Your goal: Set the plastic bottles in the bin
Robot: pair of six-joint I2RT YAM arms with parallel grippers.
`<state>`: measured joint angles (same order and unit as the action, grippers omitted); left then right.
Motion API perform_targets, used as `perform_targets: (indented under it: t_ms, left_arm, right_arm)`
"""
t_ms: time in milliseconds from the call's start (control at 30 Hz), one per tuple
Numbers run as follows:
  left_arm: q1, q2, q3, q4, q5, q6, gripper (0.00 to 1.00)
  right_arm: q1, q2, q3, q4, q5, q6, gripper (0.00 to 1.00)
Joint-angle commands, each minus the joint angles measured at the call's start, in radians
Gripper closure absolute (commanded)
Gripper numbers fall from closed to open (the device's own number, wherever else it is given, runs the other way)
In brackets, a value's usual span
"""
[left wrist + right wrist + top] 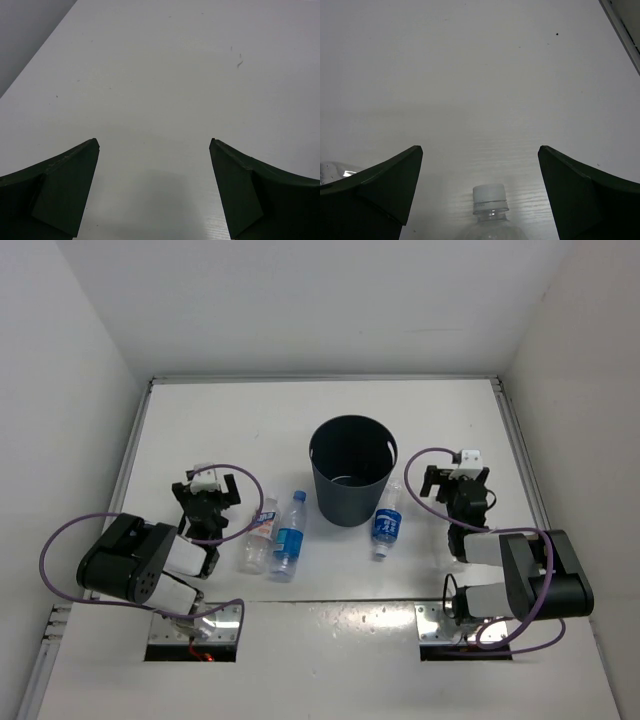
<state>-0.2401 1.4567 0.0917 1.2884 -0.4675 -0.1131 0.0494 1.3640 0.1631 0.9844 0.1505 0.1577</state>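
Plastic bottles (289, 537) are lying beside the bin (350, 502); left gripper (154, 141) and right gripper (480, 148) are hovering empty, fingers apart. Next is probably calling for descending onto one.

The right wrist view's bottom edge cuts off the white-capped bottle (490, 196) — at its shoulder.
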Motion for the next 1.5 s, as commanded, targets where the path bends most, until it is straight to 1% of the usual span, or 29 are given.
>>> perform_targets:
  t_ms: [0,933,967,1300,1333,1367,1400,1433,1467]
  left_arm:
    - [0.013,-0.006,0.000,0.077,0.009,-0.013,0.01]
    - [0.013,-0.006,0.000,0.077,0.009,-0.013,0.01]
    - [0.013,-0.015,0.000,0.057,0.009,-0.013,0.01]
    - [0.013,-0.024,0.009,0.043,0.018,-0.022,0.01]
    - [0.013,-0.035,0.009,0.029,0.029,-0.011,0.01]
    - [0.013,-0.092,0.061,-0.025,0.041,-0.011,0.01]
    - [0.013,-0.129,0.098,-0.193,0.056,0.006,0.01]
    - [0.013,-0.162,0.143,-0.292,0.056,0.006,0.01]
    - [0.013,-0.192,0.233,-0.384,0.035,0.006,0.01]
  right_arm:
    - [0.016,-0.006,0.026,0.037,0.020,0.005,0.00]
    - [0.007,-0.006,0.026,0.037,0.009,0.005,0.00]
    - [0.007,-0.006,0.026,0.037,0.009,0.005,0.00]
    - [0.007,-0.006,0.026,0.037,0.009,0.005,0.00]
    - [0.007,-0.006,0.026,0.037,0.009,0.005,0.00]
    - [0.007,-0.006,0.026,0.037,0.009,0.005,0.00]
    - [0.007,-0.006,0.026,0.037,0.009,0.005,0.00]
    - [0.007,-0.006,0.026,0.037,0.009,0.005,0.00]
    - [0.007,-0.006,0.026,0.037,0.009,0.005,0.00]
